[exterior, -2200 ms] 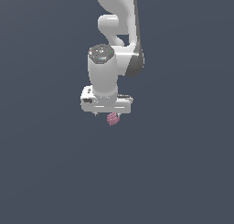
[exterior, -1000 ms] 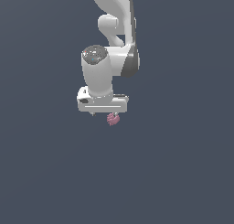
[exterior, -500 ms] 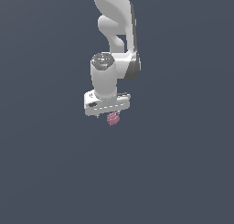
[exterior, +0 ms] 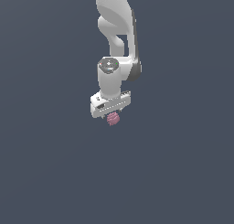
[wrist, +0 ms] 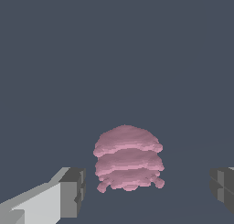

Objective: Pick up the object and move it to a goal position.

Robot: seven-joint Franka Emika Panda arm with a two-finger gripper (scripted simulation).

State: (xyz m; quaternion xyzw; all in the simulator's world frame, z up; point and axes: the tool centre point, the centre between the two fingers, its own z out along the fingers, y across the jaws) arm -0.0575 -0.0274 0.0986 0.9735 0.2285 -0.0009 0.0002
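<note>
The object (exterior: 113,119) is a small pink-mauve ridged lump, just under the white hand of my arm in the exterior view. In the wrist view the object (wrist: 128,158) lies between my two grey fingertips (wrist: 73,192), with a clear gap on each side. My gripper (exterior: 111,114) is open around it and does not touch it; in the wrist view the gripper (wrist: 147,194) straddles the lump. The fingertips show just below the hand in the exterior view.
A plain dark grey-blue surface (exterior: 183,173) fills both views. The white arm (exterior: 116,31) rises from the hand toward the top of the exterior view. No goal marker or other object shows.
The hand has turned about its vertical axis and the arm has shifted toward the exterior view's right. The pink object stays in the same place under the hand.
</note>
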